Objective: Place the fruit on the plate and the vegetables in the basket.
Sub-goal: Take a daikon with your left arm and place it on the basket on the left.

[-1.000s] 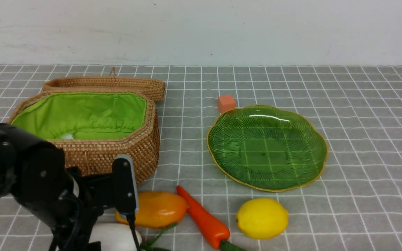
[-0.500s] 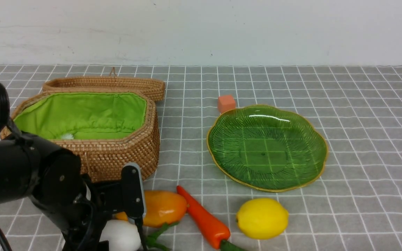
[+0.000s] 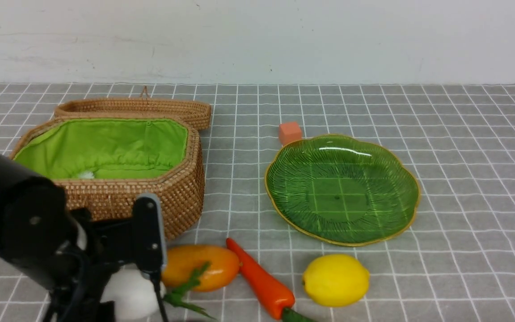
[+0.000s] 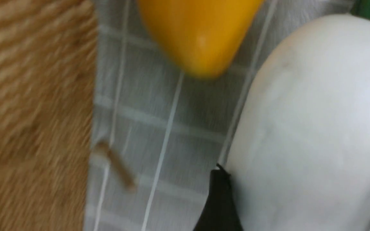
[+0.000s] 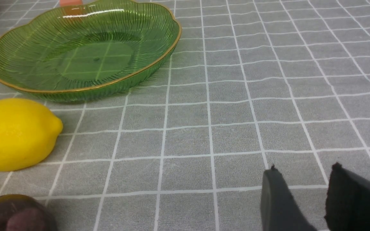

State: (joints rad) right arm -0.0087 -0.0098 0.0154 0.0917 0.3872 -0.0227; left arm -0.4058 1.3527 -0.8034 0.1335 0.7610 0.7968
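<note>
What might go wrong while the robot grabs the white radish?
1. The white radish looks smooth and rounded, so it might slip out of the left gripper.
2. Its green leaves hang across the mango; lifting could nudge the mango.
3. The basket wall stands close beside the radish, which may bump the wall unless it is raised high enough.

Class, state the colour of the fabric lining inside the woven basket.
Bright green; the lining shows best in the front view.
</note>
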